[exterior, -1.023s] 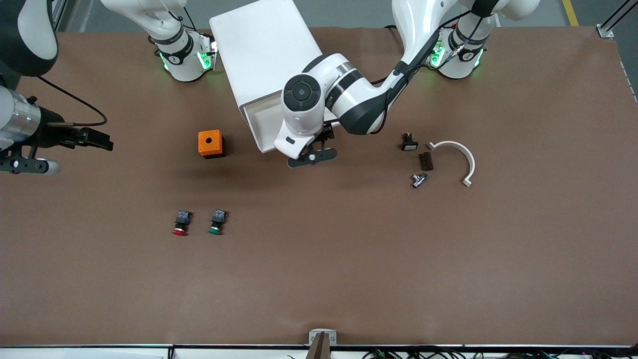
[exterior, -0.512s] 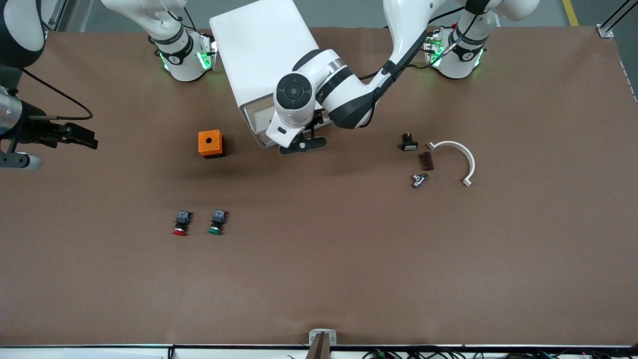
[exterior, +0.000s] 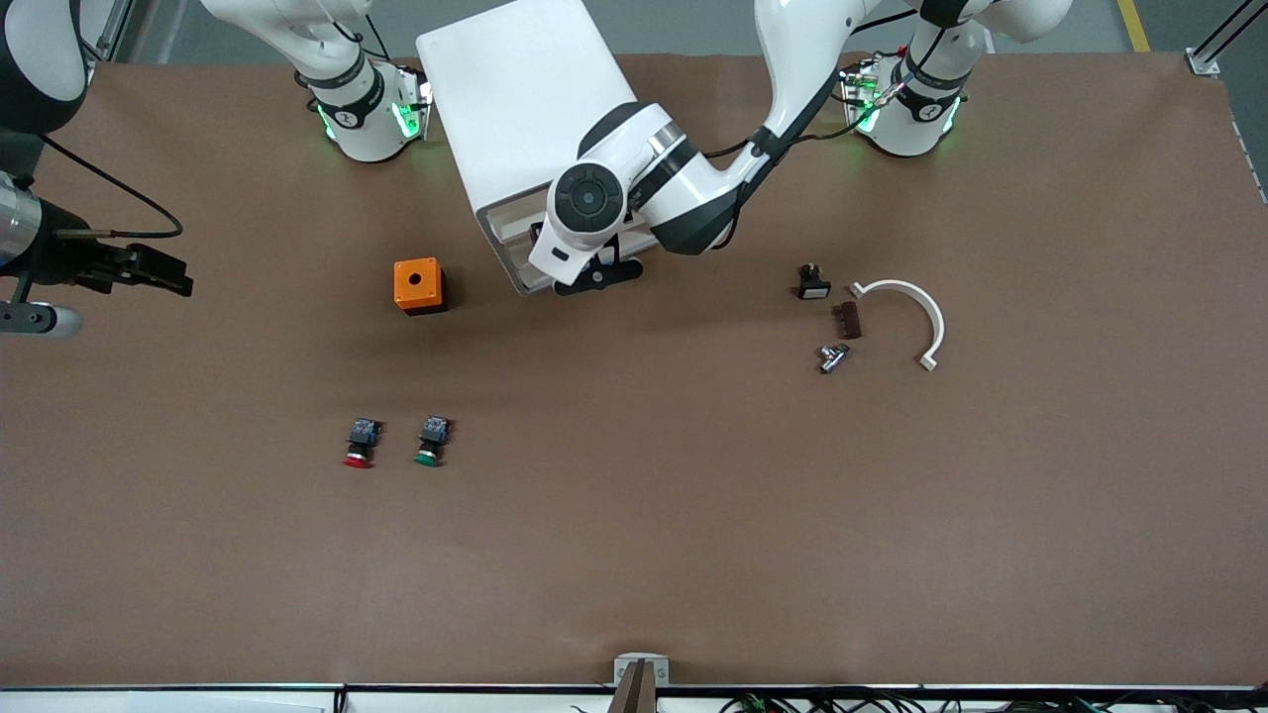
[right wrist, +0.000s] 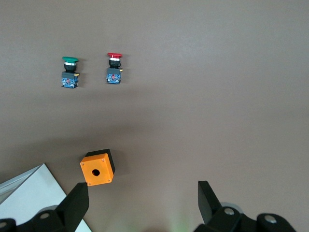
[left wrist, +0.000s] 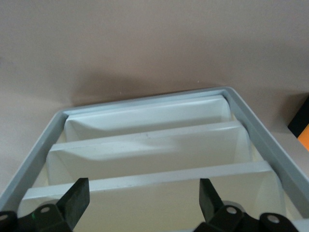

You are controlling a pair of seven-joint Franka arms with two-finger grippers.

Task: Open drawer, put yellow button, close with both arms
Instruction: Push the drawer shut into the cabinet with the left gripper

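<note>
The white cabinet (exterior: 515,109) stands between the two arm bases. Its drawer (left wrist: 145,212) is the uppermost of the stacked white fronts. It lies right under my left gripper (left wrist: 143,200), which is open against the cabinet's front (exterior: 586,271) with nothing between its fingers. The drawer's front sits about level with the fronts below it. The yellow button is out of view. My right gripper (right wrist: 140,203) waits open and empty in the air at the right arm's end of the table (exterior: 149,269).
An orange box (exterior: 418,285) with a hole on top sits beside the cabinet. A red-capped button (exterior: 359,443) and a green-capped button (exterior: 430,441) lie nearer the camera. Small parts and a white curved piece (exterior: 916,312) lie toward the left arm's end.
My left arm has moved in toward the cabinet and the drawer has slid back in with it. My right arm drew back toward its end of the table, then stopped.
</note>
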